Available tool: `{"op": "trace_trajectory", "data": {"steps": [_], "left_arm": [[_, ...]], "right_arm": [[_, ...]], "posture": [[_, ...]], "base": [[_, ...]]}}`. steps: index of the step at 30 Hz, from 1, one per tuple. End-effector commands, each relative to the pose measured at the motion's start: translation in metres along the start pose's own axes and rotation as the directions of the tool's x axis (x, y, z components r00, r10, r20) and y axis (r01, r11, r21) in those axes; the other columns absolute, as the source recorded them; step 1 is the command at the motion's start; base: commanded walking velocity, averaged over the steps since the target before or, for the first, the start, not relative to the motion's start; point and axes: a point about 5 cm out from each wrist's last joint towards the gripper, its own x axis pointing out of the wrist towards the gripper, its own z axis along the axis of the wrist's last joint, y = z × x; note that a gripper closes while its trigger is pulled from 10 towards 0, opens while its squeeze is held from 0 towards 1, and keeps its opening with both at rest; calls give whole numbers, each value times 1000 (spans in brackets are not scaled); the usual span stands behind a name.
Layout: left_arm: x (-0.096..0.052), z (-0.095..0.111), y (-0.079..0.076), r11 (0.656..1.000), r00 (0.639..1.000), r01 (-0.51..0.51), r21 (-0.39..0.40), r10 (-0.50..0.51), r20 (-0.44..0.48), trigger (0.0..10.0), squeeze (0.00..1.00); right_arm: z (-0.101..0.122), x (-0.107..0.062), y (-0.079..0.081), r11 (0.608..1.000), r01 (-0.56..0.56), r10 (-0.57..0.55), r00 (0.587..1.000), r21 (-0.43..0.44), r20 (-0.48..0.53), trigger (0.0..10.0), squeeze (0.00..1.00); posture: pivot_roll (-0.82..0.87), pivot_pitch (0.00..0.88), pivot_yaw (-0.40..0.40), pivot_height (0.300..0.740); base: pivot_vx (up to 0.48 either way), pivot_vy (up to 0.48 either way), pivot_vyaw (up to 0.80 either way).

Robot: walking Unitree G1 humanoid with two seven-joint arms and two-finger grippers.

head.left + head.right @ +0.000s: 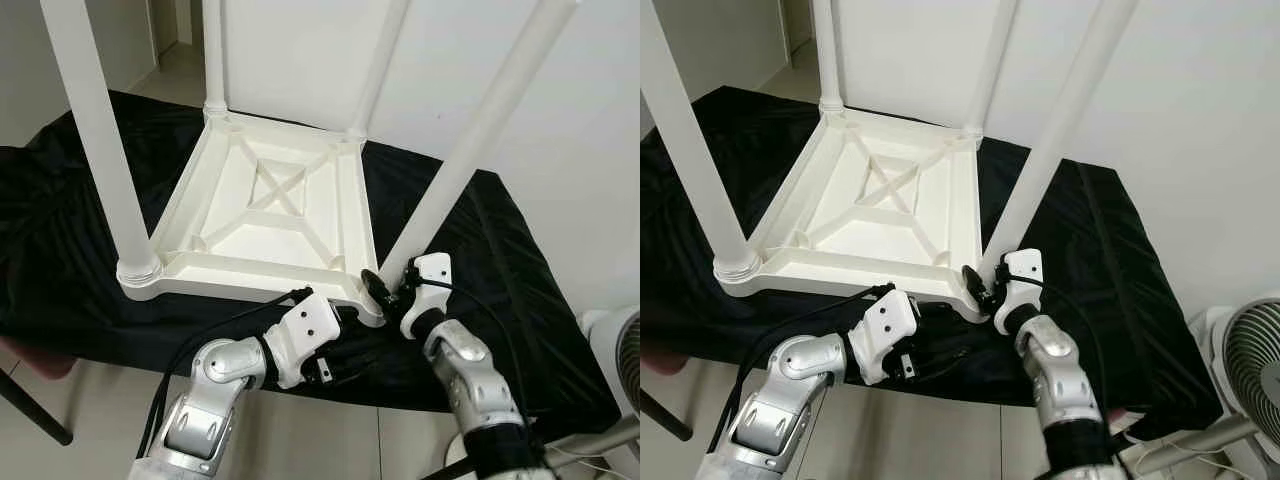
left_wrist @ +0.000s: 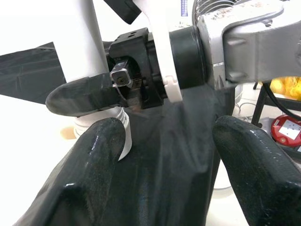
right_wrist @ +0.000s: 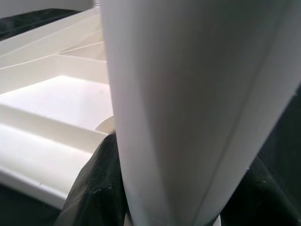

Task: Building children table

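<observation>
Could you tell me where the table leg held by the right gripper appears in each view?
Left eye view: table leg, rising from the tabletop's near right corner.
Right eye view: same leg, right of centre.
Left wrist view: top left.
Right wrist view: central, close.
Shared landmark: right gripper.

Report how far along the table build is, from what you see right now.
Done: the white tabletop lies upside down on the black cloth, with all four legs standing in its corners.

In hand: the right gripper is closed around the base of the near-right leg, apparently seating it. The left gripper waits beside that corner, jaws open.

Left: probably finishing that leg, then turning the table upright.
</observation>
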Motion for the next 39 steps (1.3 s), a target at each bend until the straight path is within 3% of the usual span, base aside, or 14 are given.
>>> {"op": "trace_trajectory", "data": {"steps": [1,6,12,13,20,21,23,24,26,29,33,37,38,39], "left_arm": [[3,-2,4,990,990,-138,-11,138,-5,10000,0],[4,-2,3,991,991,-134,-15,134,-2,10000,0],[4,-2,1,991,991,-131,-16,131,-2,10000,0],[4,-1,2,991,991,-132,-17,132,-2,10000,0],[4,0,3,990,991,-137,-18,137,0,10000,0],[4,0,3,990,991,-137,-18,137,1,10000,0],[3,0,2,990,991,-136,-18,136,1,10000,0],[3,1,2,990,991,-137,-19,137,1,10000,0],[3,1,2,990,991,-137,-19,137,1,10000,0],[2,1,2,990,991,-137,-24,138,1,10000,0],[1,1,2,990,991,-136,-23,136,-1,10000,0],[2,2,3,991,991,-133,-21,133,0,10000,0],[2,2,3,991,991,-132,-20,132,0,10000,0],[1,3,3,991,991,-132,-20,132,0,10000,0]], "right_arm": [[-8,-7,-10,991,133,-133,990,-9,-45,10000,0],[-9,-14,9,960,281,-281,959,1,-50,10000,0],[-9,-16,22,966,259,-258,964,12,-61,10000,0],[-6,-15,20,968,250,-249,968,31,-43,10000,1000],[3,-19,3,976,217,-217,976,21,-5,10000,1000],[5,-20,-1,986,169,-169,986,8,0,10000,0],[6,-20,-3,991,137,-137,991,-2,1,10000,0],[6,-22,-4,999,53,-53,999,-6,-3,10000,0],[6,-22,-4,999,53,-53,999,-6,-3,10000,0],[10,-21,-15,996,-62,62,998,-59,-7,10000,0],[12,-13,-24,968,-231,229,973,-100,-38,10000,0],[10,-6,-24,939,-314,306,949,-138,-77,10000,0],[8,-3,-22,926,-349,339,937,-143,-88,4118,0],[7,-1,-21,917,-371,361,928,-144,-94,4118,0]], "posture": [[-23,31,-144,740],[-21,30,-149,740],[-19,27,-151,740],[-22,30,-148,740],[-25,41,-147,740],[-25,41,-147,740],[-25,41,-147,740],[-24,50,-143,740],[-24,50,-143,740],[-22,53,-141,740],[-18,49,-133,740],[-11,46,-131,740],[-11,44,-129,740],[-11,44,-129,740]], "base": [[0,0,0],[0,0,0],[0,0,0],[0,0,0],[0,0,0],[0,0,0],[0,0,0],[0,0,0],[0,0,0],[0,0,0],[0,0,0],[0,0,0],[0,0,0],[0,0,0]]}}
